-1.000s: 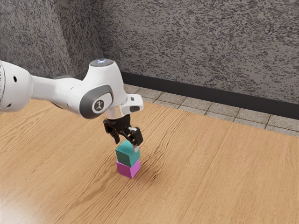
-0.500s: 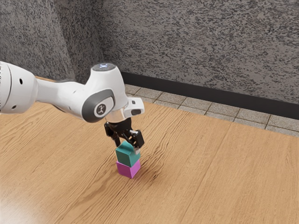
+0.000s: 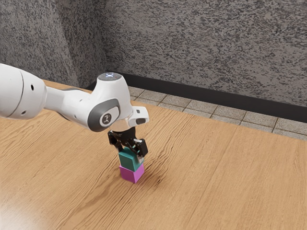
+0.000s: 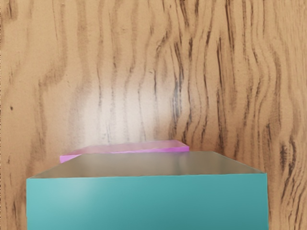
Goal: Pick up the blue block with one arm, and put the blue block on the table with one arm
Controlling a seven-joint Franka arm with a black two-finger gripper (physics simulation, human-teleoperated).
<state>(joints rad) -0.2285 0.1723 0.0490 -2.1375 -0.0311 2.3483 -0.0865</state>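
From here, the hand (image 3: 130,154) looks spread wide, gripping nothing, astride the blue block (image 3: 128,160) just beneath it, presumably so closing would pinch its sides and spare the pink block (image 3: 130,174) propping it up.

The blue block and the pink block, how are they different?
The blue block is greeny-blue, while the pink block is purply-pink. The blue block sits on top; the pink block is underneath, on the table. The claw is down at the blue block, above the pink block. Both are box-shaped.
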